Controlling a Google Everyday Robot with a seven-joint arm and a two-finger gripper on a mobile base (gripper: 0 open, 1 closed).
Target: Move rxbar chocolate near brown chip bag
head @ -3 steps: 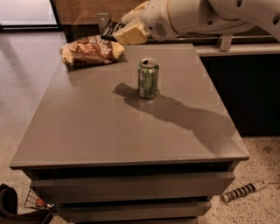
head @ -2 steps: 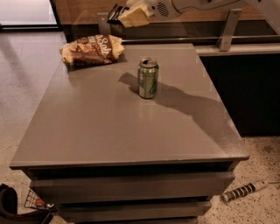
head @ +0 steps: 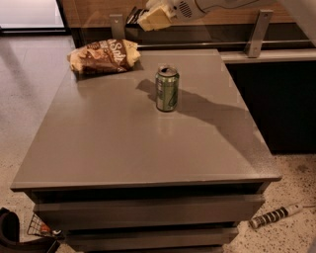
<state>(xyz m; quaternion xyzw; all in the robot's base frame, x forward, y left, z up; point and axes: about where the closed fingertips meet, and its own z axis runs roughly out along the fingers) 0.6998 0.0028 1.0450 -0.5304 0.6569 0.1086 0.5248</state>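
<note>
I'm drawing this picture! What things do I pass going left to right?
First the brown chip bag → gripper, up high behind the table → green can → striped stick on the floor.

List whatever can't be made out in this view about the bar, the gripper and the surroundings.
Camera view:
- rxbar chocolate: not distinguishable. The dark area at the gripper, high beyond the far edge of the table and above the brown chip bag, merges with the dark background.
- Arm: cut off by the top edge.
- Striped object on the floor, lower right: too small to identify.
</note>
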